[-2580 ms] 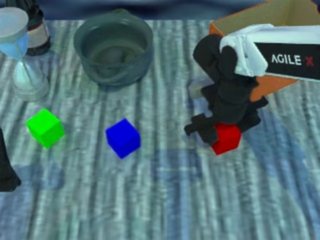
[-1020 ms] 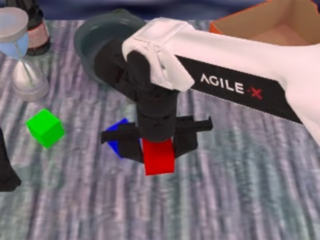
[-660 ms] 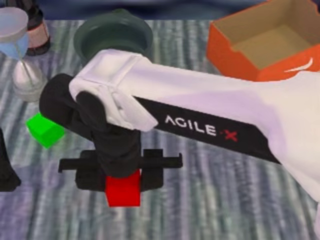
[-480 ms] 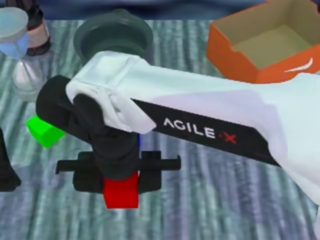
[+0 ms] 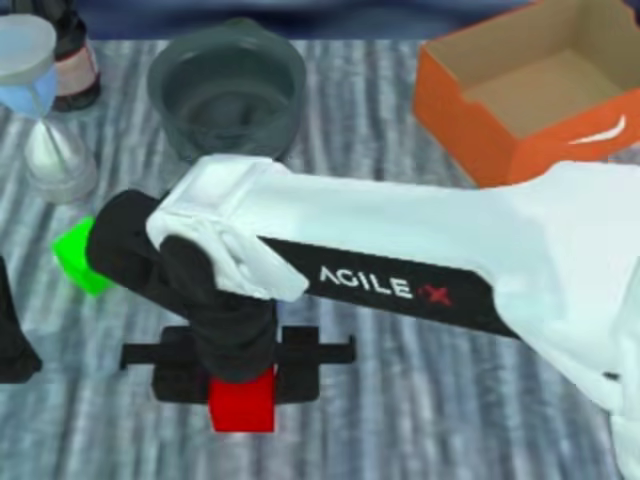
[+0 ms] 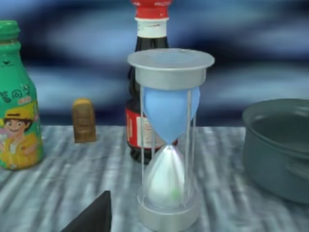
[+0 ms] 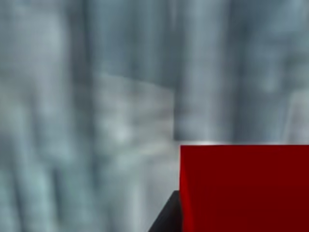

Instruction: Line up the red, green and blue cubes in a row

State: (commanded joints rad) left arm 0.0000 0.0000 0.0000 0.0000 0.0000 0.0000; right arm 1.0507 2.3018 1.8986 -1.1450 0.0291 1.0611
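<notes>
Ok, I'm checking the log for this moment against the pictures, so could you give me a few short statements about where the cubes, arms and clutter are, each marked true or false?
1. The right gripper holds the small bright red cube. True.
2. The small bright green cube sits inside the open orange cardboard box. False: it lies on the table at the top view's left, partly hidden by the right arm.
3. The deep blue cube shows plainly in the top view. False: it is not visible there.
4. The hourglass with blue sand stands upright. True.
5. The left gripper holds the dark grey round pot. False: it is parked at the left edge.
</notes>
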